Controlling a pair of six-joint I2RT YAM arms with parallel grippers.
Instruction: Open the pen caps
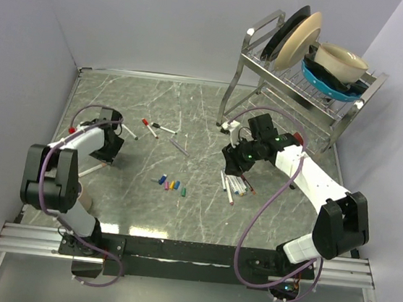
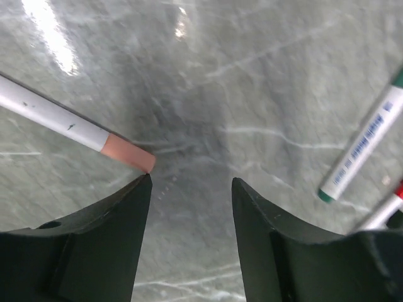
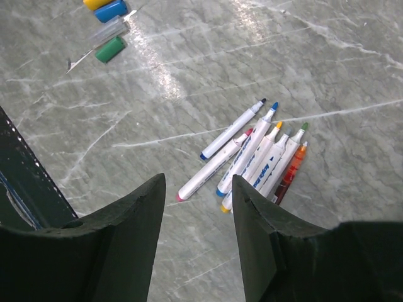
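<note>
Several loose pen caps (image 1: 172,185), blue, pink, yellow and green, lie at the table's middle. The right wrist view shows yellow, blue (image 3: 110,11), clear and green (image 3: 109,49) ones. Several uncapped white pens (image 1: 234,185) lie together, just ahead of my open, empty right gripper (image 3: 198,182), which hovers above the table (image 1: 235,163). My left gripper (image 2: 191,182) is open and empty at the table's left (image 1: 107,151). A peach-pink cap (image 2: 126,153) on a white pen touches its left fingertip. A green-ended pen (image 2: 365,146) and a red-capped pen (image 2: 387,207) lie to its right.
Two more capped pens, red (image 1: 149,127) and black (image 1: 164,128), lie at the table's mid back, with a clear tube (image 1: 179,146) near them. A metal dish rack (image 1: 304,82) with plates and bowls stands at the back right. Grey walls close the left and back.
</note>
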